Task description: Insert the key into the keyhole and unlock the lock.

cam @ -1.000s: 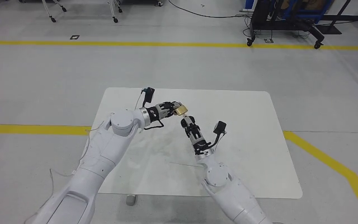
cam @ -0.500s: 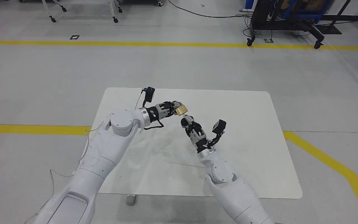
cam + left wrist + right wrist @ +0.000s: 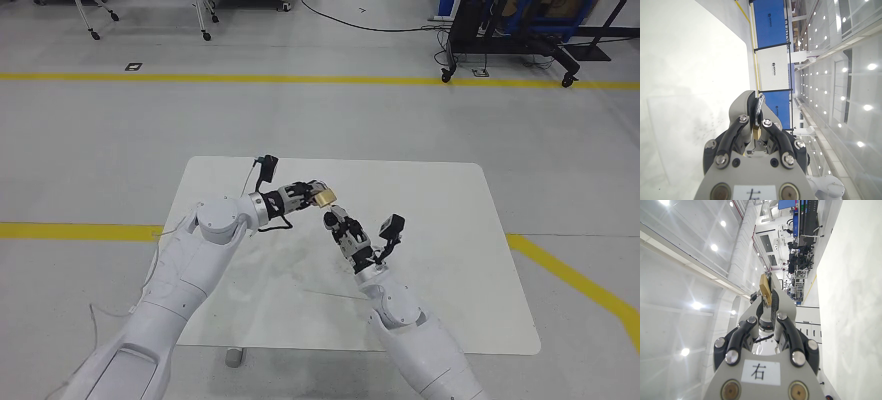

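Observation:
A brass padlock [image 3: 323,197] is held in the air above the white table [image 3: 440,200], toward its back middle. My left gripper [image 3: 311,195] is shut on the padlock. In the left wrist view its silver shackle [image 3: 760,105] sits between the fingers, with a bit of brass body [image 3: 756,133] behind. My right gripper [image 3: 333,216] sits just in front of and under the padlock, closing on a small silver key [image 3: 765,299]. In the right wrist view the key's tip meets the padlock's [image 3: 764,288] end face; the keyhole itself is hidden.
Both grippers are well above the tabletop. The table's rounded right corner [image 3: 478,170] and front edge [image 3: 400,351] border grey floor with yellow tape lines [image 3: 560,80]. A wheeled black rack [image 3: 510,40] stands far back right.
The right gripper has turned a little in place and its forearm has swung slightly to the right. The left arm and padlock have stayed still.

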